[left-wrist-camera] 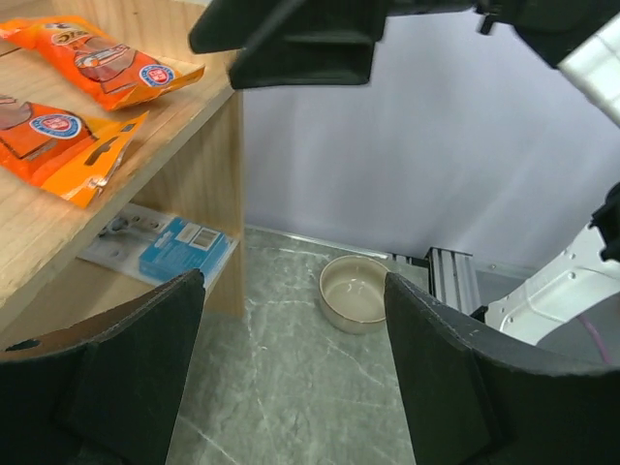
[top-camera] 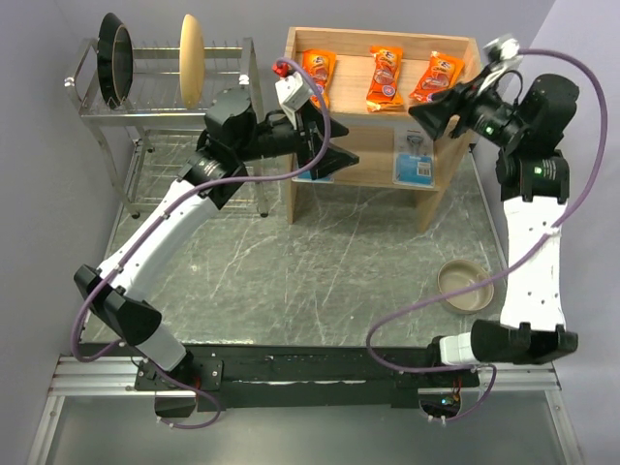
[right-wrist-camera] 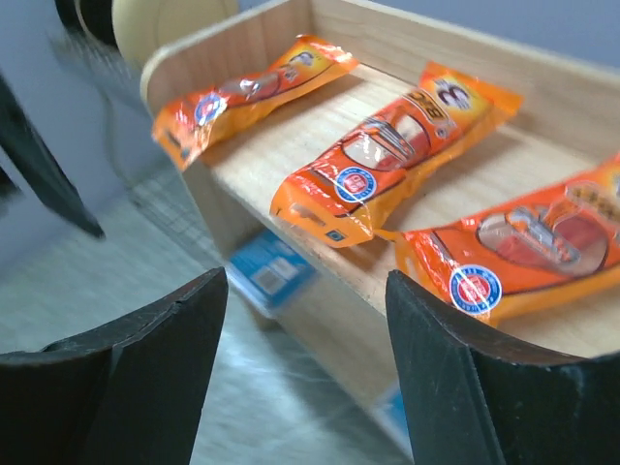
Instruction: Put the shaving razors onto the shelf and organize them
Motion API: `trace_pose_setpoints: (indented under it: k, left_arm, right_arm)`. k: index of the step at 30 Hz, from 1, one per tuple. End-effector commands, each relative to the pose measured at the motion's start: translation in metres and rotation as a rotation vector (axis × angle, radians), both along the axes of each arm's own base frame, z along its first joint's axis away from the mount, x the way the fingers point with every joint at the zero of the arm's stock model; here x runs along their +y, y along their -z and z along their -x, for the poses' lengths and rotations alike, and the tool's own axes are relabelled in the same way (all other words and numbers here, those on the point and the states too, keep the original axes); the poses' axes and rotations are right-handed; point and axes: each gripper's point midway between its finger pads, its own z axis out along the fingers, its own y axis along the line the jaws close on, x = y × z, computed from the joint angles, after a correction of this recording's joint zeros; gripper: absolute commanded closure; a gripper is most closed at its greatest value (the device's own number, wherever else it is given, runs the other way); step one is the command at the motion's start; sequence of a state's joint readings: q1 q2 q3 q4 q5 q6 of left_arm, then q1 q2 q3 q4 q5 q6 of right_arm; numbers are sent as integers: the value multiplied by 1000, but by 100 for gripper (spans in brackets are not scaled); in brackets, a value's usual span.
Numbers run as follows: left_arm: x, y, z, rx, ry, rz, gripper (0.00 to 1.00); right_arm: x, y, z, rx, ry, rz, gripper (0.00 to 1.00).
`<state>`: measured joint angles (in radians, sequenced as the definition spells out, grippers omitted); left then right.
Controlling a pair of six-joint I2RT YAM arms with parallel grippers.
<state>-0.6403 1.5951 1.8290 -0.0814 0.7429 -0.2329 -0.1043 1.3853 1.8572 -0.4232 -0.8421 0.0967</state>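
Observation:
Three orange snack packets (top-camera: 318, 76) (top-camera: 385, 79) (top-camera: 435, 77) lie side by side on the top tier of the wooden shelf (top-camera: 351, 97). A blue-and-white razor card (top-camera: 417, 158) rests on the lower tier; a second one (top-camera: 312, 172) shows partly behind my left gripper. My left gripper (top-camera: 337, 160) hovers open in front of the shelf's lower left, nothing between its fingers (left-wrist-camera: 126, 378). My right gripper (top-camera: 433, 114) hangs open just above the shelf's right front edge, close to the right packet (right-wrist-camera: 523, 247) and holding nothing.
A chrome wire dish rack (top-camera: 165, 87) with a dark pan (top-camera: 114, 60) and a beige plate (top-camera: 190, 58) stands left of the shelf. A beige bowl (top-camera: 466, 286) sits on the marble table by the right arm. Grey walls close the back and sides.

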Motion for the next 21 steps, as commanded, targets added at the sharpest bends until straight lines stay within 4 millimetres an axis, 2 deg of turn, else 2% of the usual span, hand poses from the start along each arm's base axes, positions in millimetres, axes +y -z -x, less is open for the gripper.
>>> trace_pose_setpoints:
  k: [1, 4, 5, 13, 16, 21]
  left_arm:
    - [25, -24, 9, -94, -60, 27, 20]
    - [31, -24, 8, -90, -79, 30, 20]
    - [33, -24, 7, -88, -83, 31, 20]
    - [40, -22, 3, -74, -109, 37, 19]
    - [43, -23, 1, -72, -120, 40, 19]
    - [44, -24, -1, -71, -124, 42, 19]
  right_arm:
    - [-10, -11, 2, -268, 71, 321, 26]
    - [-13, -13, -4, -284, 102, 393, 27]
    - [-14, -10, -10, -291, 107, 432, 28]
    - [-5, 15, -15, -375, 84, 682, 40]
    - [-11, 22, -25, -328, 121, 705, 47]
    - [-14, 26, -33, -323, 146, 715, 48]
